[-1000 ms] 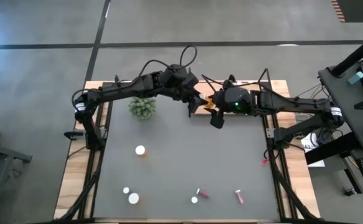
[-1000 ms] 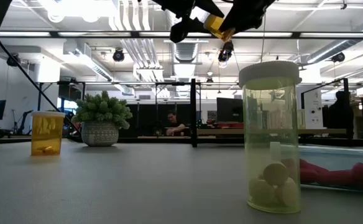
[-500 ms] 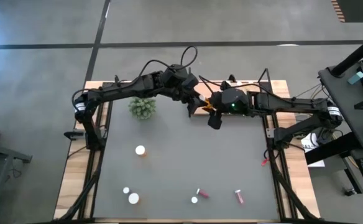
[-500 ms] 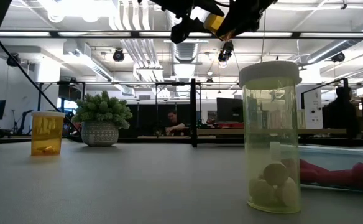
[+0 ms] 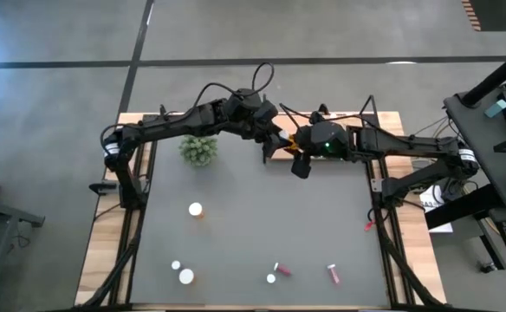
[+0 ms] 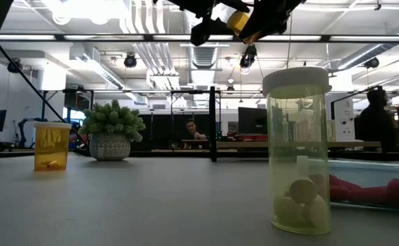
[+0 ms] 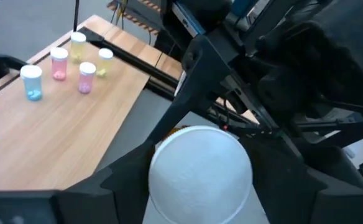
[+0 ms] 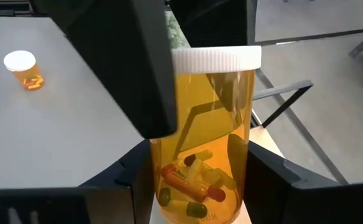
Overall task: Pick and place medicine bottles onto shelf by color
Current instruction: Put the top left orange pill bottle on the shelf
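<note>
While held aloft beside the light-brown wooden shelf (image 5: 281, 149), the rigid, light, slick orange white-capped pill bottle (image 8: 201, 157) is pinched mid-body by the right claw (image 5: 298, 156); the left claw (image 5: 275, 142) is parted around its cap.

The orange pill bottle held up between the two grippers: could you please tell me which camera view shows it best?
The right wrist view: the orange pill bottle fills it, white cap and pills visible. The left wrist view shows mainly its cap; the low view a small part near the top edge; the high view only an orange speck.
</note>
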{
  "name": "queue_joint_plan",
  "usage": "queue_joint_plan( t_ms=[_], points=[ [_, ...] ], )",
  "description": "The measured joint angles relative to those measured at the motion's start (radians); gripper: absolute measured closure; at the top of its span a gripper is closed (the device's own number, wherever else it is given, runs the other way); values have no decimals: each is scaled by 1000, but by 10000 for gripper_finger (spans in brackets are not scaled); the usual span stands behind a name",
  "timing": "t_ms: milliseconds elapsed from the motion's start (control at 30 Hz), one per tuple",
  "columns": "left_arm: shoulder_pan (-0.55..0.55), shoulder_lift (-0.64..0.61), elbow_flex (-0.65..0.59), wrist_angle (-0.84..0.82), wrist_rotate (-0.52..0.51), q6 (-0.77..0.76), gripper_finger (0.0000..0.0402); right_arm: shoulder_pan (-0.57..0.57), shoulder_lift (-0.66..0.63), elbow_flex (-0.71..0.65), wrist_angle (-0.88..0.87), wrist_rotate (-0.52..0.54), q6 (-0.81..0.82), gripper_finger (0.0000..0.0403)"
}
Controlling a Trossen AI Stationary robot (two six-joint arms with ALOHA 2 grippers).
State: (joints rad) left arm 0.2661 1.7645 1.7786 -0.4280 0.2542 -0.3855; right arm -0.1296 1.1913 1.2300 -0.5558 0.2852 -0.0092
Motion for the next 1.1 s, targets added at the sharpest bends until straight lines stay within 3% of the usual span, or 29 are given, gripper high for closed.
queue_joint_plan(
  t_ms=[200,400,700,800,1100],
  points=[
    [-1,0,3,11,-57,1,131,-23,-8,39,-120,8,9,224],
    [1,0,3,-8,-66,11,123,-54,-13,82,-218,69,8,225],
    [4,-35,1,-231,-19,76,123,-141,-56,16,-250,93,21,225],
    [4,-61,-3,-282,-20,86,123,-157,-83,-86,-142,94,84,225],
    [5,-140,-27,-302,-42,88,123,-137,-111,-476,570,141,127,225]
  ],
)
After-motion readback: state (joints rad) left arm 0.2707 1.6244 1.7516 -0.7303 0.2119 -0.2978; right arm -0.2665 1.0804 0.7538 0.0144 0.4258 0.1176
